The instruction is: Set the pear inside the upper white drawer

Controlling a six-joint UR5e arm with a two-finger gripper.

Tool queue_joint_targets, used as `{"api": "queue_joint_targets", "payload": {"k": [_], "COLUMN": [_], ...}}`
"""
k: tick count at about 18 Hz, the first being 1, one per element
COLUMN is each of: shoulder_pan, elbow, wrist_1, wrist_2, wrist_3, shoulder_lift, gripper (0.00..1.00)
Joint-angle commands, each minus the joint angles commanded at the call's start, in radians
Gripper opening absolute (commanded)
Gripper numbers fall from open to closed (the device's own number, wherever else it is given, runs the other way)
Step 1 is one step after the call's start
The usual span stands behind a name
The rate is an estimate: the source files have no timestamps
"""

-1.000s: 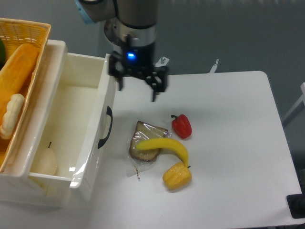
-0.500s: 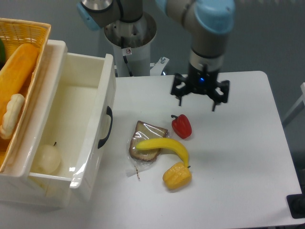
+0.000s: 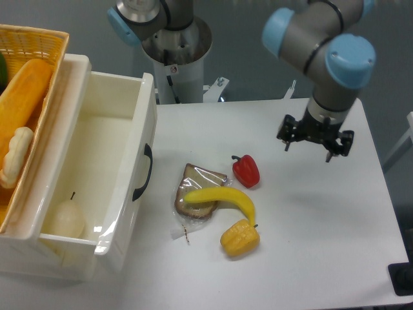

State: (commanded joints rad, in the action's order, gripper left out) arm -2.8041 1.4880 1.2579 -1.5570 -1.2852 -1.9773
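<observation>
Here, pear [image 3: 63, 218] inside the open upper white drawer [image 3: 143, 123], stem upward, far left of the empty, spread-fingered gripper [image 3: 315, 140] over the table [image 3: 322, 245].

The pear [image 3: 63, 219] lies in the near end of the open drawer [image 3: 122, 187] at the table's [image 3: 310, 245] left, a basket [image 3: 35, 48] sits left of the drawer, and right of it lie bread [image 3: 197, 187], banana [image 3: 226, 199] and two peppers, with the gripper [image 3: 315, 139] above the table's far right.
</observation>
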Motion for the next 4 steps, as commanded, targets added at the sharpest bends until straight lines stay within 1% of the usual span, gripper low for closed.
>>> {"api": "queue_joint_targets", "payload": {"k": [4], "shoulder_pan": [-0.009], "elbow": [0.000], "wrist_1": [-0.009], "wrist_2": [0.000], "wrist_3": [-0.008], "shoulder_lift": [-0.012], "gripper": [1.00]}}
